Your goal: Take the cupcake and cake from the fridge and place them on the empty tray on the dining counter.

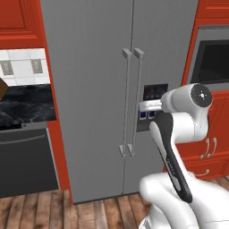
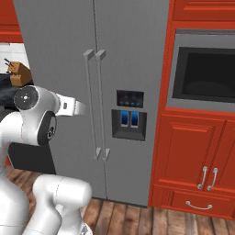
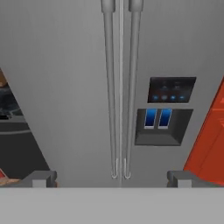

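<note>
The tall grey fridge (image 1: 89, 89) (image 2: 59, 41) (image 3: 65, 87) stands straight ahead with both doors shut. Its two long bar handles (image 1: 133, 103) (image 2: 97, 105) (image 3: 118, 87) meet at the middle seam. A dispenser panel (image 2: 129, 117) (image 3: 164, 120) sits on the right door. My gripper (image 3: 112, 179) is open and holds nothing; its fingertips (image 3: 43, 178) stand wide apart, a short way off the doors and centred on the handles' lower ends. The cupcake and the cake are hidden behind the shut doors. The empty tray and the dining counter are out of view.
A built-in oven (image 1: 214, 60) (image 2: 206, 73) sits in red cabinets (image 2: 197, 160) right of the fridge. To the left are a black marble wall counter (image 1: 27, 103), a dark appliance front (image 1: 27, 161) below it and a brown knife block (image 2: 18, 72). The floor (image 1: 44, 210) is wood.
</note>
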### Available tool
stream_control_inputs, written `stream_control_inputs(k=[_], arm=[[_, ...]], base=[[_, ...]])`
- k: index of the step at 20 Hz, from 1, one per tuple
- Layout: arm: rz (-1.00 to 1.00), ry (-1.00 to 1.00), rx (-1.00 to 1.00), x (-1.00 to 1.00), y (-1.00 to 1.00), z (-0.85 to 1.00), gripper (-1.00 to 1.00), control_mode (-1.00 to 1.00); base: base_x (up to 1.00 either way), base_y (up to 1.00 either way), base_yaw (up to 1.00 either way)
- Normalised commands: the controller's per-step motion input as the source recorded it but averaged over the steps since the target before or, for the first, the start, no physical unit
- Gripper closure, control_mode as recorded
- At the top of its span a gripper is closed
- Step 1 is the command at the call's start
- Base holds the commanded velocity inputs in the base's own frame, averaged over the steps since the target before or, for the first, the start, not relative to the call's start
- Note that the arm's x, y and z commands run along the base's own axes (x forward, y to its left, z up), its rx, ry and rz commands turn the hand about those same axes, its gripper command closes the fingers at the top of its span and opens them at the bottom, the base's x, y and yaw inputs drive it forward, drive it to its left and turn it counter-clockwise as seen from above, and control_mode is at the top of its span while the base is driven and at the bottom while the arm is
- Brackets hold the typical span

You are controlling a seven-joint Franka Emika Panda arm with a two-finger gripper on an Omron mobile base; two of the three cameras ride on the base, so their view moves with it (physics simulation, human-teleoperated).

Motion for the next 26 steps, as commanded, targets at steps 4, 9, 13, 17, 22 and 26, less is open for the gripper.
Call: stream_control_inputs(k=[4,9,13,17,22,26], arm=[[0.0,0.0,0.0,0.6,0.01,0.0,-1.0,-1.0],[0.0,0.02,0.0,0.56,0.12,0.0,-1.0,-1.0],[0.0,0.01,0.0,0.53,0.1,0.0,-1.0,-1.0],[0.0,0.0,0.0,0.45,0.0,0.0,-1.0,-1.0],[0.0,0.01,0.0,0.45,0.0,-0.13,-1.0,-1.0],[0.0,0.0,0.0,0.42,0.0,-0.2,-1.0,-1.0]], base=[[0.0,0.0,0.0],[0.0,0.0,0.0],[0.0,0.0,0.0],[0.0,0.0,0.0],[0.0,0.0,0.0],[0.0,0.0,0.0]])
